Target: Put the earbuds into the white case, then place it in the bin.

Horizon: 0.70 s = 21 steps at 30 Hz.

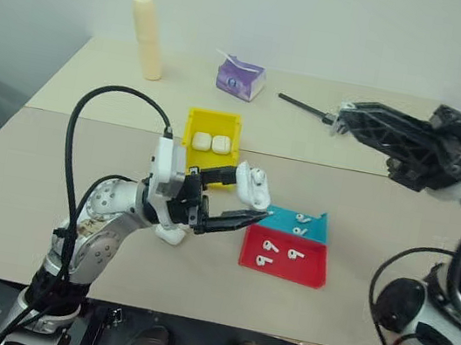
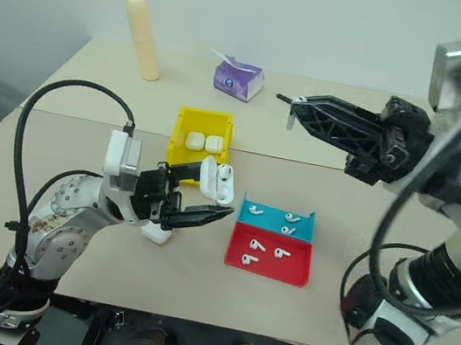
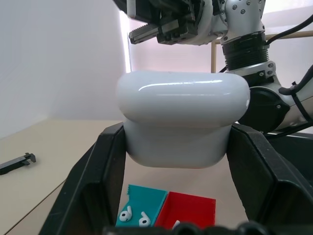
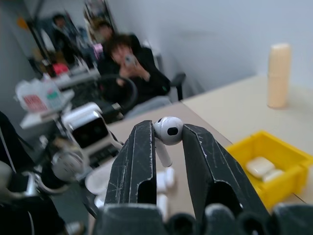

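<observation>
Pinched between the right end effector's [image 4: 168, 139] two black fingers is one earbud [image 4: 168, 131] — tiny, glossy, feather-light, and held only by its rounded head with the stem hanging down in the gap. Such a smooth little shell would likely squirt out under a hard squeeze or a jolt, so a gentle narrow grip across the head looks right. In the head views this end effector sits high at the upper right of the frame, well apart from everything on the worktop [image 1: 75, 200].

At centre frame, the left end effector [image 1: 239, 201] is clamped on the case [image 1: 252, 187], lid flipped open, fingers gripping its flat sides low on the body — the sensible hold, since the shell is rigid, slick and rounded at every edge. Keeping the mouth upward should matter.

More earbuds [image 1: 279, 252] lie in the red and teal trays at centre right, just beside the held case. The bin [image 1: 214, 126] stands behind it, at upper centre, with two closed cases [image 1: 210, 142] inside.
</observation>
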Each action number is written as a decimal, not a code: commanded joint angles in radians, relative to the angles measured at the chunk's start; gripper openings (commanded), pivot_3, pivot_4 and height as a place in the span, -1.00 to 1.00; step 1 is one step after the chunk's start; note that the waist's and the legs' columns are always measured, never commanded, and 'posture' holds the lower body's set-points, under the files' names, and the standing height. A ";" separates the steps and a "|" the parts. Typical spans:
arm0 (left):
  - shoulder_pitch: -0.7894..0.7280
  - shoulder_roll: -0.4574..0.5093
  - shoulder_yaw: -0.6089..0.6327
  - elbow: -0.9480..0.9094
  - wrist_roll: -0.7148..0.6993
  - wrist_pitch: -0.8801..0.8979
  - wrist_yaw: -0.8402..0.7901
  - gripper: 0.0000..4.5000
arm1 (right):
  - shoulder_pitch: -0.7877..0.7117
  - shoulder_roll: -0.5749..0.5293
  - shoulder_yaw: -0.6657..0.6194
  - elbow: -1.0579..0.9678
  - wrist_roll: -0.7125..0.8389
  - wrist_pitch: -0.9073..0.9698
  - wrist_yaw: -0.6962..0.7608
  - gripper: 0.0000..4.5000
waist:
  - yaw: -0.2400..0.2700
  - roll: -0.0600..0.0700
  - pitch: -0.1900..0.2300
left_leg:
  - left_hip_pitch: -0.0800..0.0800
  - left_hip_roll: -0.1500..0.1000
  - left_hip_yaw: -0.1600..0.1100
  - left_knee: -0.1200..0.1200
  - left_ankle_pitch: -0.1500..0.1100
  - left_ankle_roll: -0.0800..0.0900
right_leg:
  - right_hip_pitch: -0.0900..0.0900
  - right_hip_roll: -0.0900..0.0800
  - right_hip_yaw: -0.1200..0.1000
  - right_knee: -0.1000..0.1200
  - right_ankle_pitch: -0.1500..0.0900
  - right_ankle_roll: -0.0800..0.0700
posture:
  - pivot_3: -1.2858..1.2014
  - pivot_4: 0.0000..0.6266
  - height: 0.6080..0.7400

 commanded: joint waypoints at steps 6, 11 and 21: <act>-0.032 -0.001 0.020 -0.030 -0.038 0.025 -0.027 0.24 | 0.161 0.154 -0.054 -0.119 0.398 0.017 -0.221 -0.72 | -0.002 0.000 0.000 | 0.000 -0.001 0.000 0.000 0.000 0.000 | 0.000 0.000 0.000 0.000 0.000 0.001 | 0.03 -0.52 1.00; -0.044 -0.011 -0.002 -0.020 -0.024 0.031 -0.040 0.24 | 0.207 0.191 -0.008 -0.124 0.531 -0.009 -0.355 -0.72 | -0.002 0.000 0.000 | -0.001 -0.001 0.000 0.000 0.000 0.000 | 0.000 0.000 0.001 -0.001 0.000 0.001 | 0.03 -0.52 1.00; -0.062 -0.028 -0.013 0.011 0.008 0.005 -0.061 0.24 | 0.326 0.099 0.147 -0.115 0.719 -0.195 -0.532 -0.72 | -0.002 0.000 0.000 | -0.002 -0.001 -0.001 0.000 0.000 0.000 | 0.000 0.000 0.000 -0.003 0.000 0.002 | 0.03 -0.52 1.00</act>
